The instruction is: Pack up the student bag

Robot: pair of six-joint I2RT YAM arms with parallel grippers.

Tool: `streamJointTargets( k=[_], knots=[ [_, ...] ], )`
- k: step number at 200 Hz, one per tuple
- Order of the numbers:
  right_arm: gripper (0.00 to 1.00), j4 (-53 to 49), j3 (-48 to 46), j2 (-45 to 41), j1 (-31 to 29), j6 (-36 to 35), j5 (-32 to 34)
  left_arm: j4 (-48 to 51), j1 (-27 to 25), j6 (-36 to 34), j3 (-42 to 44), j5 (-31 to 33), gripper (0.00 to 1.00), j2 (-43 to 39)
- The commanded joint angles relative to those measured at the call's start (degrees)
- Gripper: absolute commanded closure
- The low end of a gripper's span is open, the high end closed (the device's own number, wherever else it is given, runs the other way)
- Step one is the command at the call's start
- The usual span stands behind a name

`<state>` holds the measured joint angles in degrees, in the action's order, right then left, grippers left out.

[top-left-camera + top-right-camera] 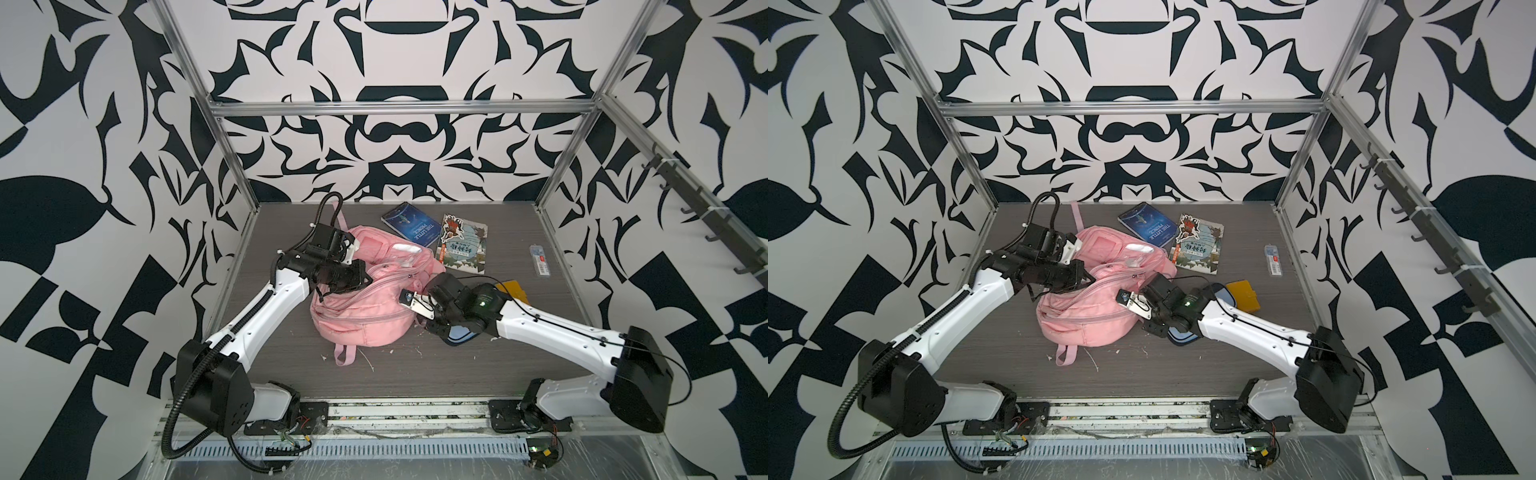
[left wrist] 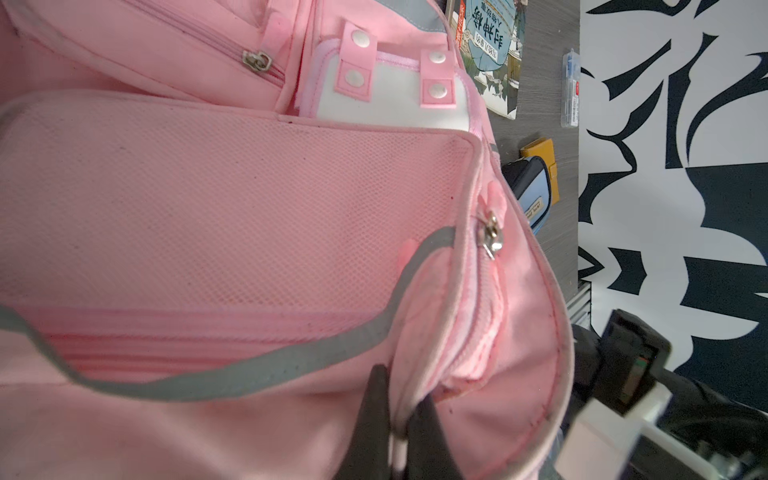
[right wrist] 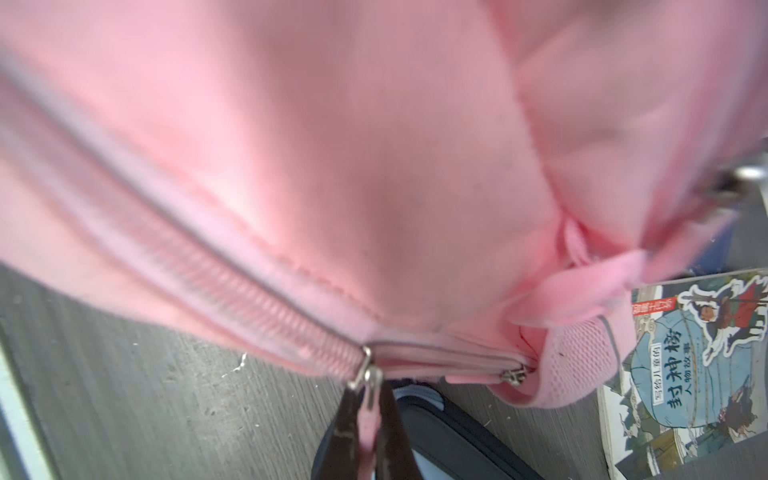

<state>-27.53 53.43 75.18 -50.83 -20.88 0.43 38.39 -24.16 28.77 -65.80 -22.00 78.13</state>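
Two arms, both engaged on the student bag, which lies slumped mid-bench, with a strap loop at its near end.

- Right jaws: closed on the pink zip pull at the bag's right side, the metal slider just ahead of them.
- Left jaws: closed, pinching a fold of the bag's pink fabric beside a zip track on its left side.
- Pencil case: light blue and navy, under the right arm, just beside the bag.
- Yellow case: right, a little farther back.
- Books: The Little Prince and a Chinese picture book, far side, unpacked.
- Clear plastic box: far right.

Step judged: unzipping a compartment, one arm bracing and one pulling. No contents appear loaded.

Next move calls for drawing the pull along the track while the left pinch keeps the slack cloth taut, or the slider may snag.
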Motion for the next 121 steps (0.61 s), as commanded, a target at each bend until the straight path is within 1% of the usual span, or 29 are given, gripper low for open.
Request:
streamJointTargets(
  k=[1,17,31,57,81,101,121],
  knots=[
    [1.0,-0.76,-1.09,-4.43,-2.7,2.38,-10.96,-7.72,0.77,5.62,-2.53,8.68,1.0,0.41],
    [1.0,0.72,-1.24,-5.72,-2.7,3.91,-11.98,-8.25,0.15,5.59,-0.39,7.97,1.0,0.23],
    [1.0,0.77,-0.83,-5.13,-2.7,4.11,-12.46,-9.83,-0.68,6.46,1.89,7.12,1.0,-0.12],
    [1.0,1.17,-0.1,-2.5,-2.65,3.06,-11.54,-11.59,-4.63,8.06,4.58,7.76,1.0,-0.63],
    [1.0,2.69,1.96,-0.27,-2.66,3.04,-12.7,-12.46,-7.97,10.23,6.56,9.17,1.0,-1.37],
    [1.0,2.62,3.01,0.5,-2.63,3.18,-12.91,-12.36,-8.54,11.7,8.94,11.17,1.0,-3.09],
    [1.0,2.38,1.7,-1.13,-2.57,3.25,-12.55,-12.8,-8.54,12.68,11.43,12.58,1.0,-4.65]
  ],
)
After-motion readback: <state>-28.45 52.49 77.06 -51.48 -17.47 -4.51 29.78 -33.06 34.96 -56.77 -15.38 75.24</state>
